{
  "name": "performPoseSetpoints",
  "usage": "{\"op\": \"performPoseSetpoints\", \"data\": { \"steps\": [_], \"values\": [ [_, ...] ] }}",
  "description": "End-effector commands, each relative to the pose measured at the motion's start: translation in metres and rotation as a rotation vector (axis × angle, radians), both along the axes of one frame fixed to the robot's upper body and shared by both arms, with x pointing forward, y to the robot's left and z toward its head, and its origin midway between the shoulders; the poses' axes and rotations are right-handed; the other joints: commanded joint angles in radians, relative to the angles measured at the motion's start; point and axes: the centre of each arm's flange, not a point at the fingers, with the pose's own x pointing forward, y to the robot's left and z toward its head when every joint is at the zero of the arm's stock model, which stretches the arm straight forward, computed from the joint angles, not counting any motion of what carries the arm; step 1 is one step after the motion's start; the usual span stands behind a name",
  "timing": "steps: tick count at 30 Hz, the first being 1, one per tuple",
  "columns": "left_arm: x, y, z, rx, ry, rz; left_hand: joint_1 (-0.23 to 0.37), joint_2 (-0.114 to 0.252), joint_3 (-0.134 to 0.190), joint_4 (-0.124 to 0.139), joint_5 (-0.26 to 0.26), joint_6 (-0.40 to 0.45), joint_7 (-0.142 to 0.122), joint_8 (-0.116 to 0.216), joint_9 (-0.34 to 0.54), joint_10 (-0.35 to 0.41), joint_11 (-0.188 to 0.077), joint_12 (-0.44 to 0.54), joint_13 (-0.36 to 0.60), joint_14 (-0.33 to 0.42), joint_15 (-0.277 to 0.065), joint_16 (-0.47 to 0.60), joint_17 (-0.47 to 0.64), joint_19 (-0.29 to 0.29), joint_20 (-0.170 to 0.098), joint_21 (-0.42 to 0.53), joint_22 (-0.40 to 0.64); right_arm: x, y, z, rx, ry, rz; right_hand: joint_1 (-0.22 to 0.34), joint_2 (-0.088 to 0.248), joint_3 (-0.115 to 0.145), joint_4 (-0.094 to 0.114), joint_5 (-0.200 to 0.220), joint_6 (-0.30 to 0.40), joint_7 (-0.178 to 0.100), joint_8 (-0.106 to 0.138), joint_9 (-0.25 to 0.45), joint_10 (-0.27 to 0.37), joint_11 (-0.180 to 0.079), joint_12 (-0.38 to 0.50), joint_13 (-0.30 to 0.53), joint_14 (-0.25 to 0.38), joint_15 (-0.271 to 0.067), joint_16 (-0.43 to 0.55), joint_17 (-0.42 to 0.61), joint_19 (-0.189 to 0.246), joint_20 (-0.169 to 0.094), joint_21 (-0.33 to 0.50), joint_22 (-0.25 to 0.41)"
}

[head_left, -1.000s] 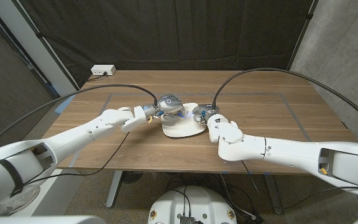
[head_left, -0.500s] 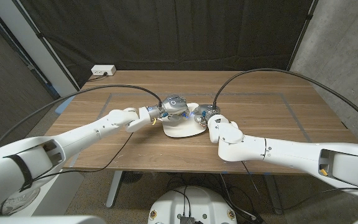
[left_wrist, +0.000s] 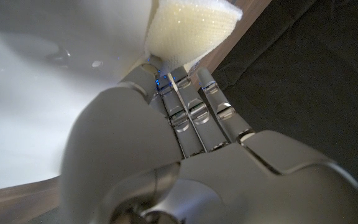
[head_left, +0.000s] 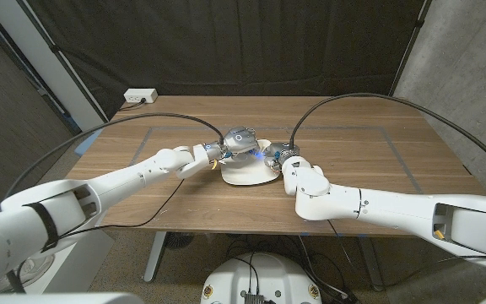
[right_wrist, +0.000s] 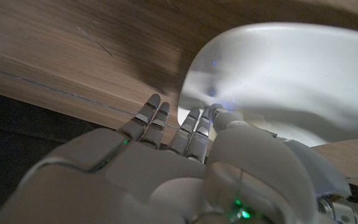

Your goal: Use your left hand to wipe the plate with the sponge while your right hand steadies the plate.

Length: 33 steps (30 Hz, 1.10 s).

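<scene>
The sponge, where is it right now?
The pale yellow sponge is held in the left hand, pressed on the white plate at the table's middle, in the left wrist view.

Glossy white plate (right_wrist: 278, 74), porous foam sponge (left_wrist: 191, 28), wood-grain table (head_left: 353, 160)

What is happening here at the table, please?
The robot is wiping a white plate on the wooden table. Its left hand holds a pale yellow sponge against the plate. Its right hand grips the plate's rim to steady it.
</scene>
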Motion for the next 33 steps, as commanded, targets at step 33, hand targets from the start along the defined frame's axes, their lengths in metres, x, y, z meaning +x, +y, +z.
{"op": "performPoseSetpoints", "data": {
  "steps": [33],
  "values": [
    [-0.072, 0.022, 0.028, -0.177, -0.185, 0.02, 0.003, 0.017, -0.014, 0.006, 0.006, 0.006, 0.003, 0.002, 0.008, 0.011, -0.01, -0.007, 0.021, 0.015, -0.058, -0.02, 0.006, -0.01, -0.042, 0.021, 0.003, -0.006, 0.001, 0.012, 0.037, -0.036, 0.03, 0.003, -0.003, -0.012, -0.001, -0.004, -0.013, 0.002, 0.001, 0.003, -0.007, 0.006, 0.003, 0.006, -0.009, -0.106, -0.002, 0.004, -0.005, -0.001, 0.009, -0.003]
  ]
}}
